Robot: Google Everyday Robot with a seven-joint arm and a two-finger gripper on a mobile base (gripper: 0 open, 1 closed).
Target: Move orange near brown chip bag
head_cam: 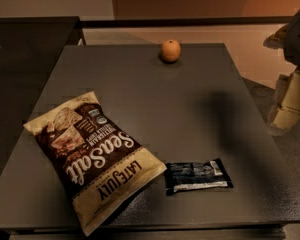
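The orange sits near the far edge of the dark grey table, a little right of centre. The brown chip bag, brown and cream with "Sea Salt" and "Late July" printed on it, lies flat at the front left of the table. My gripper shows as pale cream parts at the right edge of the view. It is beyond the table's right side and apart from both the orange and the bag. It holds nothing that I can see.
A small dark blue-black snack bar wrapper lies at the front of the table, just right of the bag. A dark counter stands to the left. A dark rail runs behind the table.
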